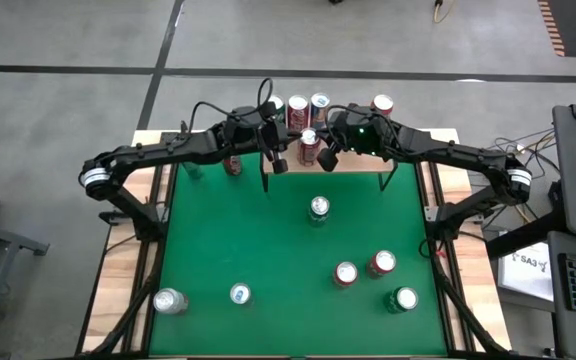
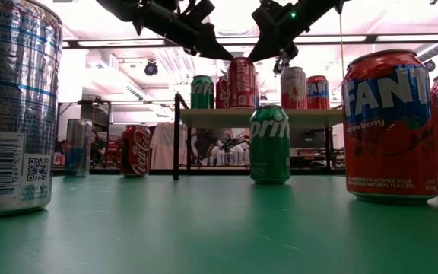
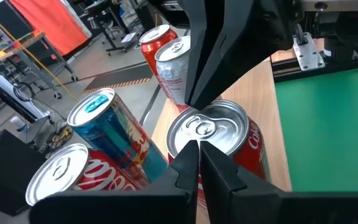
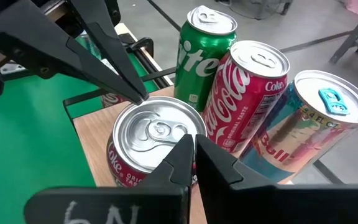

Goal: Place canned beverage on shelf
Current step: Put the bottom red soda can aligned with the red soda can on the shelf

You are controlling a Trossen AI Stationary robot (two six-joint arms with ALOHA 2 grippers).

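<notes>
A red Coca-Cola can [image 1: 309,143] stands upright on the shelf [image 2: 310,116], a light wooden board on thin black legs at the table's far edge. My left gripper [image 3: 197,149] and my right gripper [image 4: 192,146] are both shut. They slant down at the can's silver top [image 4: 157,130] from the left and the right. Behind it on the board stand a green Sprite can [image 4: 201,50], another Coke can [image 4: 247,93] and a Red Bull can [image 4: 309,124]. A red-and-white can [image 1: 381,104] stands on the board farther right. My left gripper has its shut tips [image 4: 140,94] at the left rim of the Coke can's top, slanting down from the table's left. Whether they touch, I cannot tell. My right gripper has its shut tips [image 3: 194,99] at the right rim, slanting down from the right. Whether they touch it, I cannot tell either. The can stands upright on the board.
On the green tabletop a Sprite can [image 1: 318,208] stands near the middle. Two red cans [image 1: 346,273] [image 1: 382,263] and a green one [image 1: 403,298] stand near right. A blue can [image 1: 239,294] and a silver can [image 1: 170,301] stand near left. A Coke can [image 2: 135,151] stands left of the shelf.
</notes>
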